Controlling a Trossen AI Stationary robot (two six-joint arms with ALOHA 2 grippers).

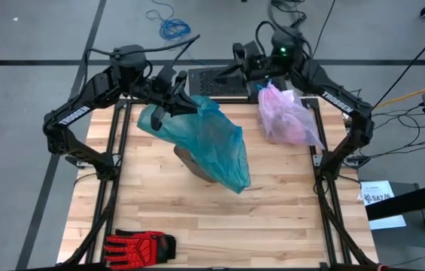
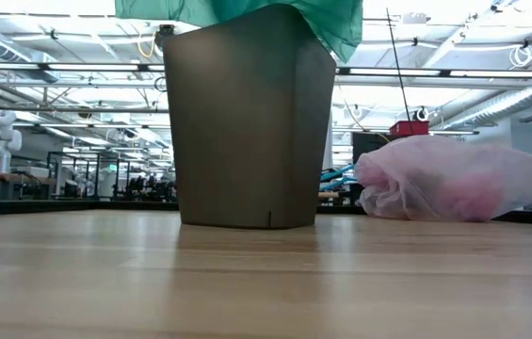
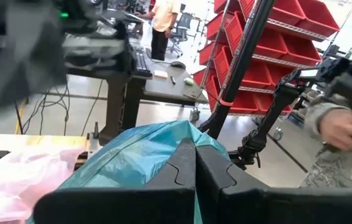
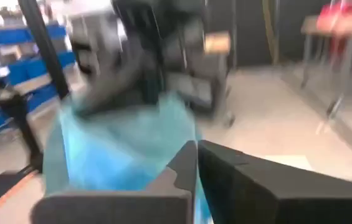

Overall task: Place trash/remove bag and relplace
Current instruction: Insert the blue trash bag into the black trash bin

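Room: a wooden table is sitting on a grey floor, with red bin shelving and a person standing far behind it.
Landmark: a grey-brown bin is standing upright near the table's middle, draped in a teal bag.
Writing: "TROSSEN" is showing in white on both forearms; a paper sheet off the table's right edge is carrying print too small to read.
The bag: the pink liner is lying bunched on the table to the right of the bin, apart from it.
Left gripper: it is hovering over the bin's back-left, fingers pressed together, pinching the teal bag's rim.
Right gripper: it is waiting behind the bin, near the pink liner's back end, fingers pressed together on nothing visible.
Hidden: the teal bag is covering the bin's mouth, and the right wrist view is blurring badly.
Open room: bare boards are stretching in front of the bin; a red glove is lying at the front-left edge.
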